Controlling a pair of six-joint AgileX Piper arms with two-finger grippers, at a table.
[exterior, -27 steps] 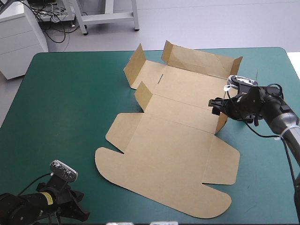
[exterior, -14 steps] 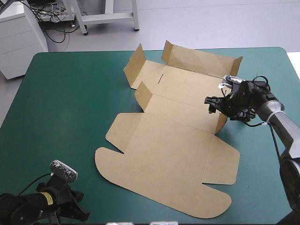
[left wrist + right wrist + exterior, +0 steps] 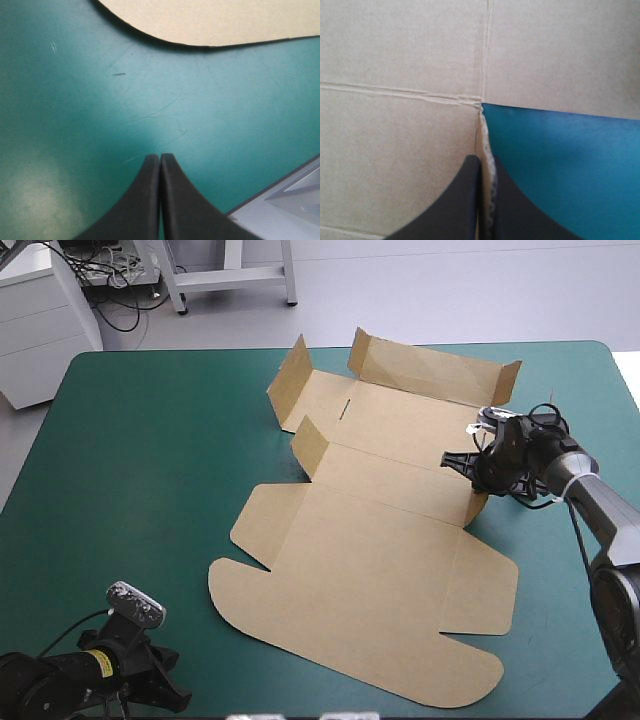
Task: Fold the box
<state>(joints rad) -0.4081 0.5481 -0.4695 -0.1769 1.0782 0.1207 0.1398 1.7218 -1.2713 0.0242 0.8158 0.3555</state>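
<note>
The brown box (image 3: 380, 540) lies mostly flat in the middle of the table, with short walls raised at its far end and a side flap (image 3: 476, 502) standing up on its right. My right gripper (image 3: 468, 466) is shut on that flap's upper edge. In the right wrist view the thin board edge (image 3: 488, 165) runs between the fingers of the right gripper (image 3: 485, 159), with the box panels (image 3: 395, 125) ahead. My left gripper (image 3: 172, 696) rests low at the near left corner, shut with nothing in it; in its own view the left gripper (image 3: 160, 156) points at the box's rounded near edge (image 3: 210, 20).
Bare teal-green cover (image 3: 130, 470) stretches to the left of the box, and a narrower strip (image 3: 570, 570) lies to its right. The table's near edge (image 3: 270, 192) shows close beside the left gripper.
The right gripper moved in toward the raised right flap and shut on it. The box shifted slightly to the right. The left arm stayed still.
</note>
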